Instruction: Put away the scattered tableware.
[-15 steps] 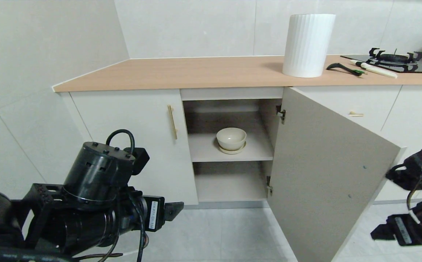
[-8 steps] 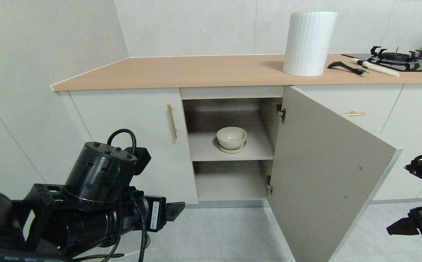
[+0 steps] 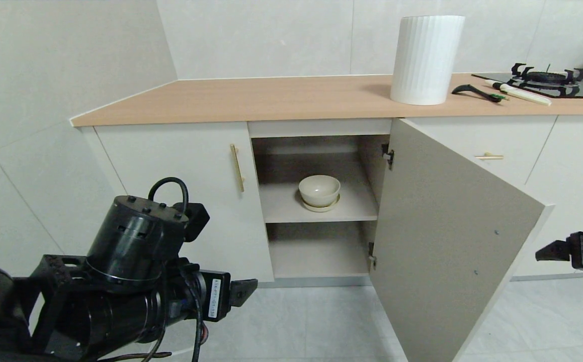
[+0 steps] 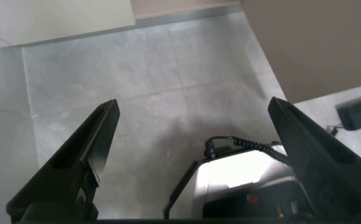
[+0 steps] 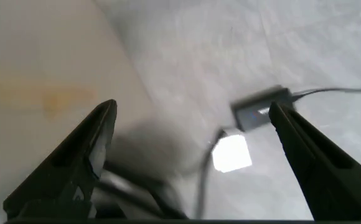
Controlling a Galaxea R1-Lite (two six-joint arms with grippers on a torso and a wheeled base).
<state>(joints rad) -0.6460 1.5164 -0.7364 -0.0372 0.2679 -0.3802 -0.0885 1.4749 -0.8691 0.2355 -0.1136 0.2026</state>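
The round, smooth cream bowl (image 3: pixel 319 190) sits upright, mouth up, on a matching saucer (image 3: pixel 322 207) on the upper shelf (image 3: pixel 281 205) of the open cabinet (image 3: pixel 321 128) — my left gripper (image 4: pixel 193 106) and right gripper (image 5: pixel 192 106) both gape wide, holding nothing.

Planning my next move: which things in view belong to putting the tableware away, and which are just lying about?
Job: bowl, saucer under it, upper cabinet shelf, open cabinet door.
Lying about: white ribbed canister, black-handled tool, white-handled utensil, stove burner, all on the countertop.
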